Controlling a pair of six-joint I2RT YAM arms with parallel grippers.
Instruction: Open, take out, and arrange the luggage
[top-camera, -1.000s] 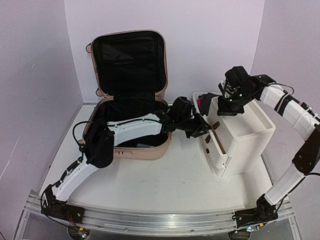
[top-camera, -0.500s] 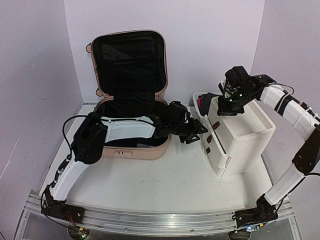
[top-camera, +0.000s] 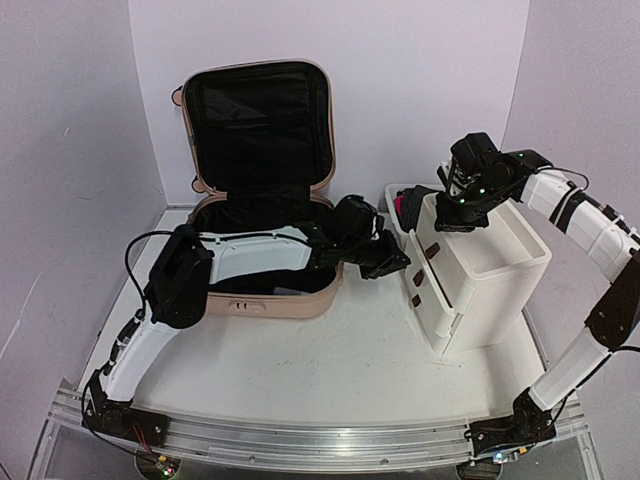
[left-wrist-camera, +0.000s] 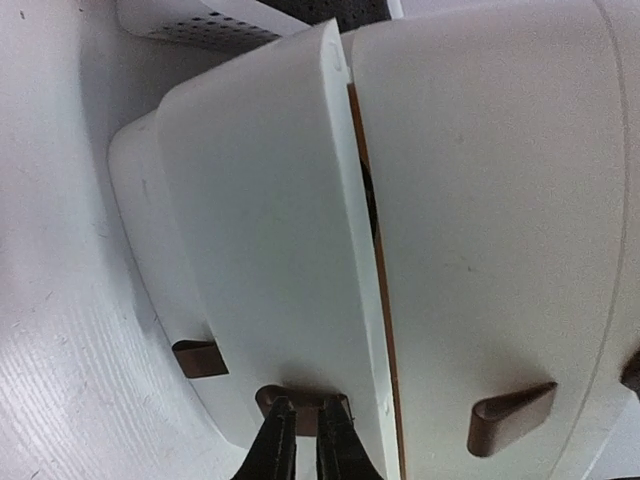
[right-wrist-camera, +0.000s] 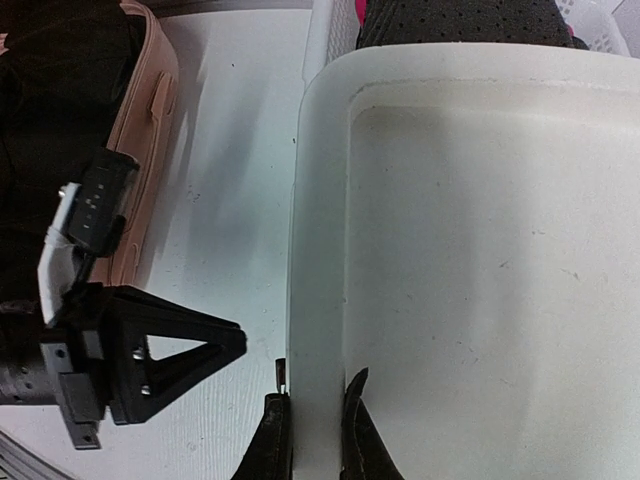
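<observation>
The luggage (top-camera: 290, 298), a pale pink hard-shell case, lies open at the back left with its black-lined lid upright; its pink side (right-wrist-camera: 150, 150) also shows in the right wrist view. My left arm reaches across its front. My left gripper (top-camera: 400, 262) (left-wrist-camera: 307, 405) is shut, tips just before a brown drawer handle (left-wrist-camera: 300, 392) of the white cabinet (top-camera: 490, 270), with nothing visibly pinched. My right gripper (top-camera: 452, 218) (right-wrist-camera: 317, 385) is shut on the cabinet's top rim (right-wrist-camera: 320, 250), one finger on each side of the wall.
The cabinet (left-wrist-camera: 480, 200) stands at the right with brown handles (top-camera: 415, 278) facing the case. Behind it sits a white mesh basket (top-camera: 397, 192) (left-wrist-camera: 190, 25) holding pink and dark items (right-wrist-camera: 450, 20). Purple walls enclose the table on three sides.
My left gripper drew back slightly from the cabinet front and closed further. The right arm, cabinet and luggage have not moved.
</observation>
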